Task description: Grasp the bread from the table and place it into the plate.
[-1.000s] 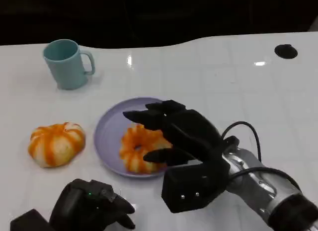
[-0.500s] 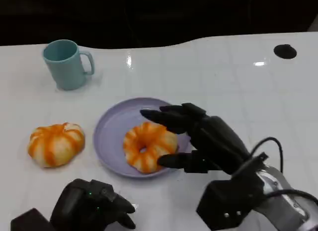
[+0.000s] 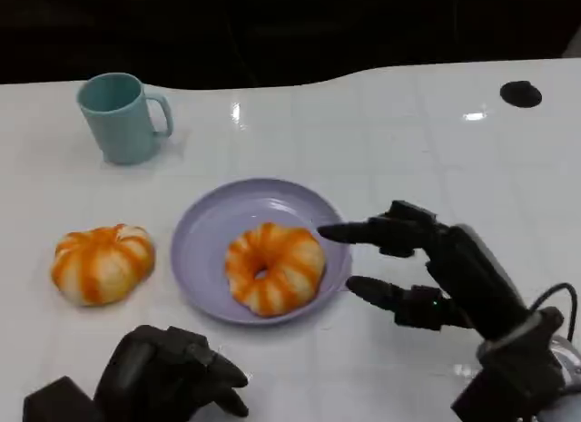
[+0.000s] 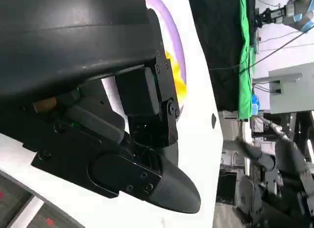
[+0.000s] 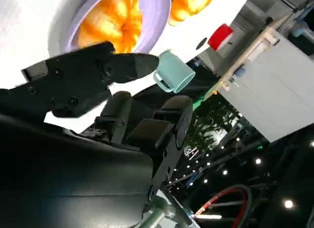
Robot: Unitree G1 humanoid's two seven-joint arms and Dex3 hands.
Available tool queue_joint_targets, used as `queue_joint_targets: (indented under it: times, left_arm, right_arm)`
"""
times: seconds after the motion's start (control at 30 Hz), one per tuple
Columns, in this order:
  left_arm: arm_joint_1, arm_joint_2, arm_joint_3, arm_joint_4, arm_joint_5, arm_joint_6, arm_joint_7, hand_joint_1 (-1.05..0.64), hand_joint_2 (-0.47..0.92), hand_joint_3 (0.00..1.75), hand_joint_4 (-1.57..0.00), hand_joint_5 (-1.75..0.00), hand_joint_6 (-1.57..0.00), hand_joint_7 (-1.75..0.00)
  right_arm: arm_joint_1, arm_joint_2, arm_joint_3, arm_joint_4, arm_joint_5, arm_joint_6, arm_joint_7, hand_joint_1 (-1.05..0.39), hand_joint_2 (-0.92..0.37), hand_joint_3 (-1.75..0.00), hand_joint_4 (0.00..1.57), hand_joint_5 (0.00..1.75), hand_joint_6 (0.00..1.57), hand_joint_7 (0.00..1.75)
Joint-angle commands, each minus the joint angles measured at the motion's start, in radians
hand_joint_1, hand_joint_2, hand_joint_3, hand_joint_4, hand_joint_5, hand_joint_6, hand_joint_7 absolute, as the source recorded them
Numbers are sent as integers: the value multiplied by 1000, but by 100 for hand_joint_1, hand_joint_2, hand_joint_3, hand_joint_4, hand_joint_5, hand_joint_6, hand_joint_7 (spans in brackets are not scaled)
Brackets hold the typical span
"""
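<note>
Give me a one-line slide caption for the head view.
Right hand open beside the purple plate, bread resting on it, a second bread on the table.

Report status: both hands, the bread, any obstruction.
Right robot hand open, beside plate. Left robot hand curled, empty. One bread on plate; second bread on table. Nothing blocking.
</note>
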Motion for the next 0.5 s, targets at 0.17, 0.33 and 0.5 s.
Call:
queue_joint_targets:
  times: [0.17,0.33,0.5]
  left_arm:
    - [-1,14,7,4,8,-18,11,-105,90,1,-144,-65,-157,-24]
    - [6,13,8,-2,-1,-27,0,-105,89,0,-144,-65,-156,-24]
    - [17,13,5,-19,4,-26,6,-105,90,1,-144,-65,-156,-23]
  right_arm:
    - [89,-31,-69,-28,117,-45,67,-3,-57,-91,79,125,94,61]
    - [173,-73,-95,-92,196,-19,156,-6,-52,-108,86,156,90,104]
    - [224,-84,-126,-141,231,5,199,-13,-47,-115,83,172,84,128]
